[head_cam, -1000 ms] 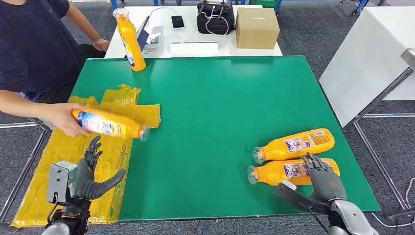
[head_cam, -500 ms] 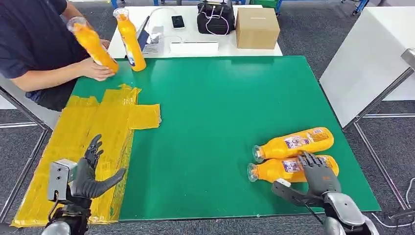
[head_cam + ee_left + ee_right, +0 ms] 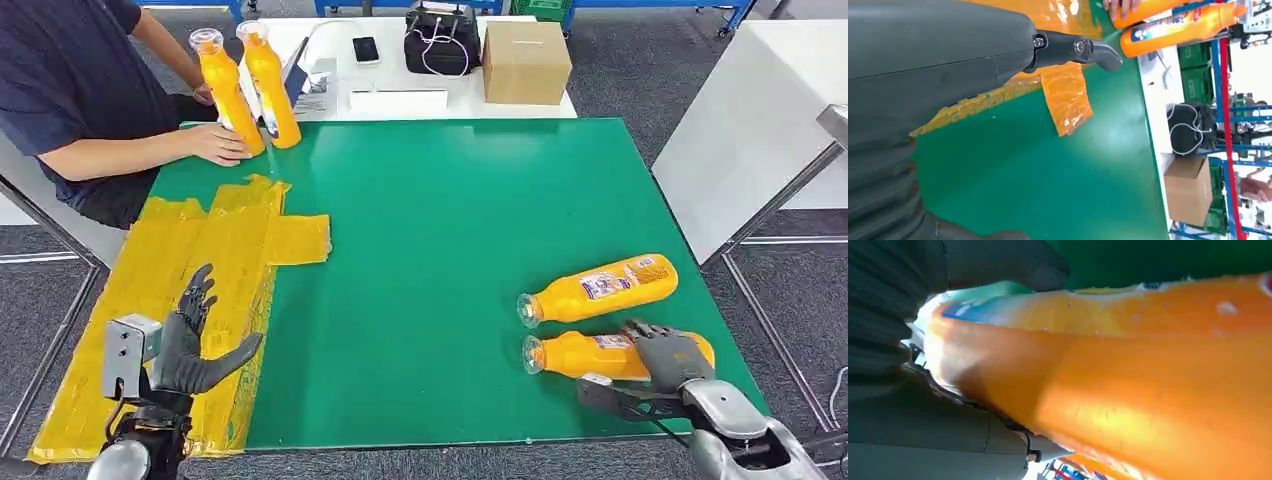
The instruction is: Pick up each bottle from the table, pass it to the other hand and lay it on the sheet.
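Two orange bottles lie on the green table at the near right. My right hand [image 3: 668, 358] wraps over the base end of the nearer bottle [image 3: 580, 355], fingers on top and thumb along its near side; the right wrist view has this bottle [image 3: 1128, 385] pressed against the palm. The farther bottle [image 3: 600, 288] lies free just behind it. My left hand [image 3: 190, 345] hovers open over the near end of the yellow sheet [image 3: 150, 270], holding nothing. At the far left a person's hand [image 3: 218, 145] rests at the foot of one upright bottle [image 3: 225, 90], beside a second upright bottle [image 3: 270, 85].
A white table behind the green one carries a cardboard box [image 3: 525, 60], a black bag [image 3: 440, 40], a phone [image 3: 364, 47] and a white box [image 3: 397, 100]. Another white table [image 3: 750, 130] stands to the right. The person sits at the far left.
The person lifted a bottle off the sheet and stood it upright beside the other at the far left. My right hand closed around the nearer bottle, which shifted slightly right. The view shifted a little.
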